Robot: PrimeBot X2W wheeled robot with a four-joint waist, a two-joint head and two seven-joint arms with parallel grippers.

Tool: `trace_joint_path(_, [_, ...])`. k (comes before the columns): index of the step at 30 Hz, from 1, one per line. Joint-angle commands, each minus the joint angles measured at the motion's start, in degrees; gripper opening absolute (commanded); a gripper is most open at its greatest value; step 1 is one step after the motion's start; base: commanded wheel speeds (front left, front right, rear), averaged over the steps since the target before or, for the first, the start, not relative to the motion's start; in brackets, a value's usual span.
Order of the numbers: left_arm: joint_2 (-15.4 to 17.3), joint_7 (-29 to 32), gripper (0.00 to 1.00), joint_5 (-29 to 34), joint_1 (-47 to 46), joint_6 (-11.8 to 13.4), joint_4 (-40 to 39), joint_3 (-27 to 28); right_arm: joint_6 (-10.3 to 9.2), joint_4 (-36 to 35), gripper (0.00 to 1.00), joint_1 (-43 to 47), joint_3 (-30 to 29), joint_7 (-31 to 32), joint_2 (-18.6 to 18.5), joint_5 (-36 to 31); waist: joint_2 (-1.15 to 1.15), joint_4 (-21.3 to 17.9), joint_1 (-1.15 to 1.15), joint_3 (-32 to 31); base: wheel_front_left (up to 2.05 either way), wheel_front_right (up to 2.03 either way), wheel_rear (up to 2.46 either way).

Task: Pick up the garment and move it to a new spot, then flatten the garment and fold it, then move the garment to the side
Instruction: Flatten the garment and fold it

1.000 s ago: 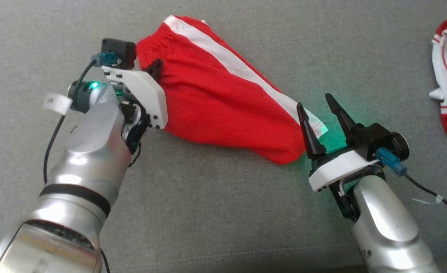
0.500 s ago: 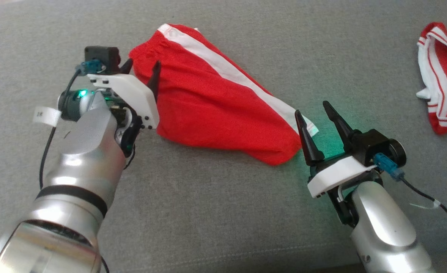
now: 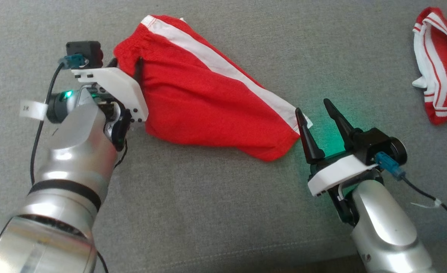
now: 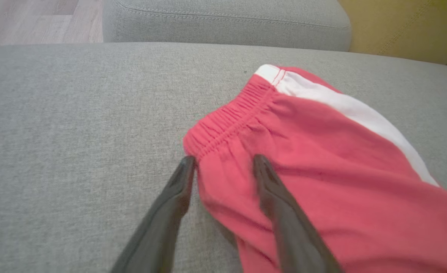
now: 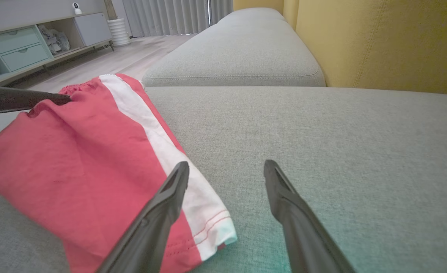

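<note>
Far left: left claw (image 3: 126, 65) wide open, holding nothing. Straddling the waistband corner of the shorts (image 3: 208, 102), with one finger on bare sofa (image 3: 208, 212) just beside the edge and the other over red cloth.

Risk 1: backing off low here. Likely to hook the elastic with the inner finger, dragging the corner and bunching the waistband.

Risk 2: closing here. Only a thin pinch at the very corner, probably just the top layer. Could slip out on a lift or peel the layers apart.

Middle: shorts lying slanted across the sofa, white stripe along the far edge, near edge rounded and a bit puffy. Looks laid out but not truly flat. Folding over that bulge means a lopsided fold, so press it down first.

Right: right claw (image 3: 312, 107) also wide and empty, at the hem corner. One finger just over the white hem, the other over bare sofa.

Risk 3: dropping straight down. Would pin or shove the hem rather than catch it between the jaws.

Risk 4: uneven pull from the two ends, skewing the cloth.

Far right: second garment (image 3: 441, 76), red and white, well apart. Avoid sliding the shorts into it, easy to tangle or grab the wrong piece.
</note>
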Motion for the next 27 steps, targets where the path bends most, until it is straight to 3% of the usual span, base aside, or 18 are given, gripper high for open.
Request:
trace_joint_path(1, [1.5, -0.1, 0.1, -0.3, -1.7, -0.5, -0.9, 1.3, 0.37, -1.8, 1.0, -1.0, 1.0, -0.6, 0.7, 0.7, 0.0, 0.2, 0.0, 0.0, 0.0, 0.0, 0.0])
trace_joint_path(2, [1.4, -0.3, 0.0, -0.3, -1.5, -0.6, -0.9, 1.1, 0.37, -1.8, 1.0, -1.2, 1.0, -0.6, 0.7, 0.8, 0.0, 0.3, 0.0, 0.0, 0.0, 0.0, 0.0])
trace_joint_path(16, [0.1, -6.8, 0.0, -3.6, 6.6, -0.2, -3.6, 3.9, 0.37, -0.7, 1.0, 0.8, -1.7, -0.6, 0.7, 0.7, 0.0, 5.4, 0.0, -6.1, 0.0, 0.0, 0.0])
trace_joint_path(27, [-0.2, -6.9, 0.0, -1.4, 22.4, 4.0, -17.0, 8.6, 0.37, 0.1, 1.0, 2.7, -2.0, -0.6, 0.7, 1.2, 0.0, 8.7, 0.0, -9.6, 0.0, 0.0, 0.0])
